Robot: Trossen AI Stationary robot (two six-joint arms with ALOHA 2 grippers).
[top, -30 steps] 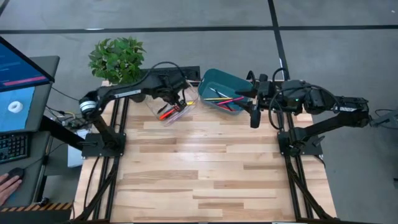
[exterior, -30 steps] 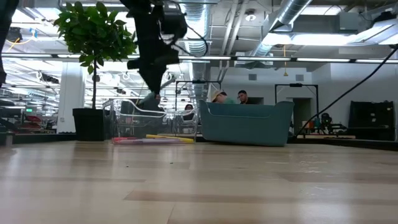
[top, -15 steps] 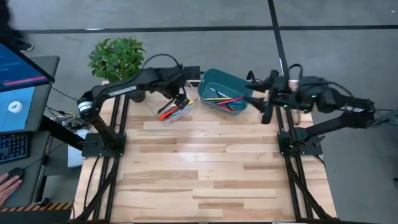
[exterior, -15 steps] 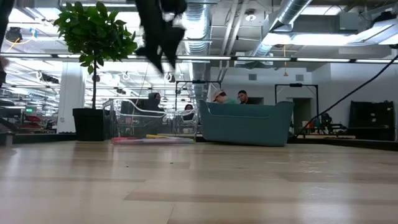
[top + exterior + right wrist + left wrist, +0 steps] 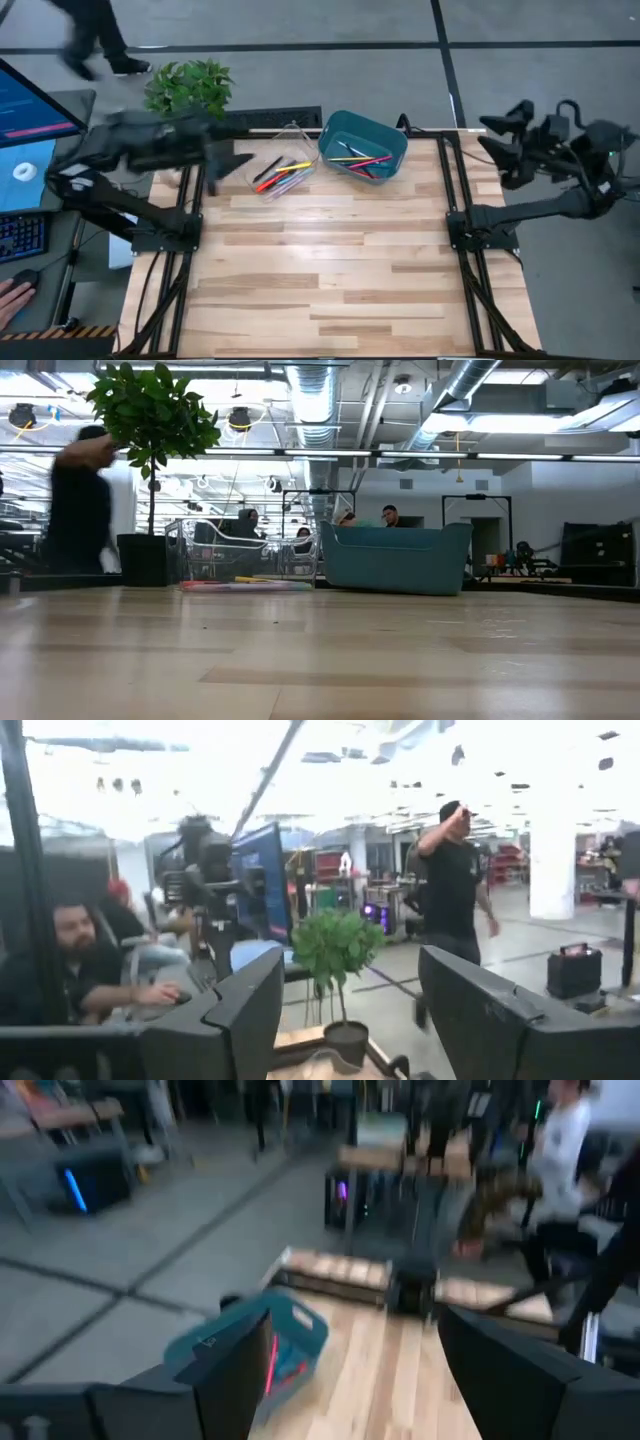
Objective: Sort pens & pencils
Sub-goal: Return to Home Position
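Both arms had swung back outward. Our left gripper [image 5: 220, 165] hung over the table's [image 5: 330, 260] left edge, fingers spread, empty. The pens and pencils [image 5: 281, 175] lay in the clear bin [image 5: 292, 143] and teal bin [image 5: 345, 122]; light, stiff and slick, we judged, best pinched mid-shaft. Our right gripper [image 5: 503, 146] gaped empty beyond the table.

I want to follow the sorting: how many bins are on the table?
2. A transparent bin sits at the table's far edge, near the plant; a teal bin stands just to its right in the overhead view. Both hold pens.
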